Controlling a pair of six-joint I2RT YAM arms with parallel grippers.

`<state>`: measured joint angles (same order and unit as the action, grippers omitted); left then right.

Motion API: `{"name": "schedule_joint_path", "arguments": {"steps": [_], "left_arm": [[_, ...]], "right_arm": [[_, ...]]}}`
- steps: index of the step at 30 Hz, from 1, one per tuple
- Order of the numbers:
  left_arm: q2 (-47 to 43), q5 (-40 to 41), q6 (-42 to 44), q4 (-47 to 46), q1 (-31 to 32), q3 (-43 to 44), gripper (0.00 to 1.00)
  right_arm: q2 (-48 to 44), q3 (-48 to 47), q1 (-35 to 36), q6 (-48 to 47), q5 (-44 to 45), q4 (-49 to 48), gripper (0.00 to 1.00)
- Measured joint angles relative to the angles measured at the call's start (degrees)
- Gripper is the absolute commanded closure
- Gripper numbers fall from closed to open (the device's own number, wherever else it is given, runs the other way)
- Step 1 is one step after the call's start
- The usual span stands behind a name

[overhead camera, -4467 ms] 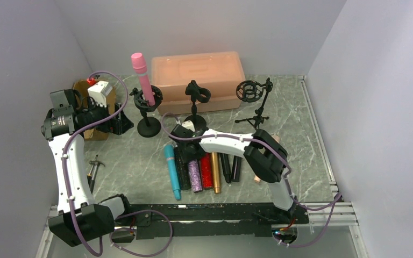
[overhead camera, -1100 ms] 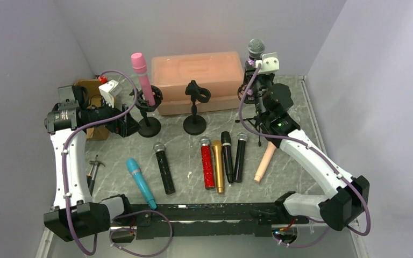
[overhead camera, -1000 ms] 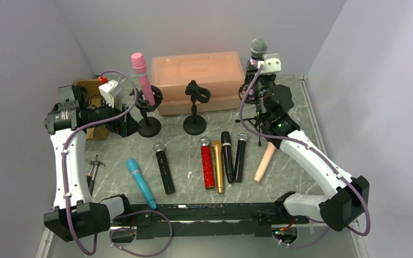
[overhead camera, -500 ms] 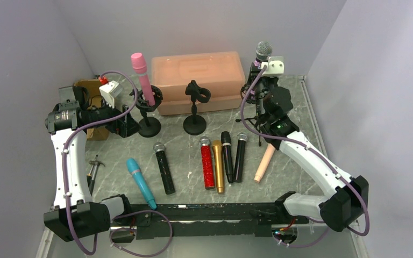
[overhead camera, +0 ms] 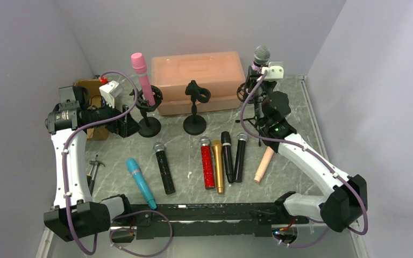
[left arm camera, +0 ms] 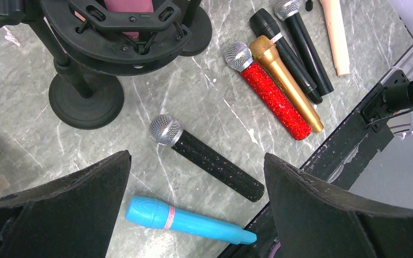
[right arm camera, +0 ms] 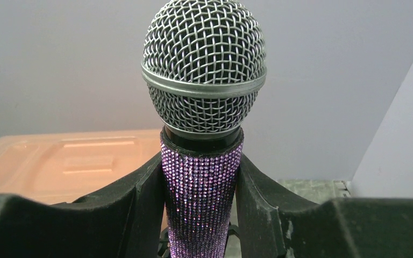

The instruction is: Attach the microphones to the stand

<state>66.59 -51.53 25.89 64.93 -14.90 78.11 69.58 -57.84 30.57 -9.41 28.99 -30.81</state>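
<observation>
The right gripper (right arm camera: 200,166) has its jaws pinched on the neck of the purple glitter microphone (right arm camera: 204,70), just under the mesh head, and holds it upright, head up. In the top view it hangs over the shock-mount ring of the tripod stand (overhead camera: 243,91) at the back right of the table, next to the peach storage box (overhead camera: 199,70). Whether the microphone's tail has entered the ring cannot be told, since the wrist and its cable hide it. The left gripper (left arm camera: 196,157) has its jaws spread wide with nothing between them, and it hovers beside the left stand (overhead camera: 149,128), which already carries the pink microphone (overhead camera: 141,75). The middle clip stand (overhead camera: 195,124) carries nothing. Near the arm bases lie the teal (overhead camera: 140,181), black glitter (overhead camera: 164,169), red glitter (overhead camera: 207,166), gold (overhead camera: 218,169), two plain black (overhead camera: 226,156) and peach (overhead camera: 263,164) microphones. The main risk looks like alignment. If the tail comes down off-centre it would probably catch the ring's rim and push on the light tripod, which could tip or skid. A grip this high on the body leaves the tail free to swing, so a small tilt could make it miss. Letting go before the body is seated would likely drop it through or beside the mount. The purple cable runs close to the stand and could snag it when the arm pulls away.
</observation>
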Motion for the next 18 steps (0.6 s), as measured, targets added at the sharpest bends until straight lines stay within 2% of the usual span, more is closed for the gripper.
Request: {"name": "schedule_joint_path", "arguments": {"steps": [6,7,9,11,12,15,18], "left_arm": [[0.0,0.0,0.0,-0.2,0.0,0.0,0.01],[0.0,0.0,0.0,-0.3,0.0,0.0,0.01],[0.0,0.0,0.0,-0.4,0.0,-0.1,0.01],[0.0,0.0,0.0,-0.4,0.0,-0.1,0.00],[0.0,0.0,0.0,-0.5,0.0,-0.1,0.01],[0.0,0.0,0.0,-0.6,0.0,-0.1,0.01],[0.0,0.0,0.0,-0.6,0.0,-0.1,0.00]], "right_arm": [[-0.1,2.0,0.0,1.1,-0.1,1.8,1.00],[-0.1,2.2,0.0,1.1,-0.1,2.4,0.97],[-0.1,2.2,0.1,1.2,-0.1,2.7,0.84],[-0.4,2.2,0.1,1.5,-0.1,3.8,0.60],[-0.5,2.2,0.1,1.7,-0.2,4.3,0.53],[-0.5,2.2,0.1,2.4,-1.0,7.3,0.40],[-0.2,2.2,-0.1,3.0,-0.7,13.1,0.33]]}}
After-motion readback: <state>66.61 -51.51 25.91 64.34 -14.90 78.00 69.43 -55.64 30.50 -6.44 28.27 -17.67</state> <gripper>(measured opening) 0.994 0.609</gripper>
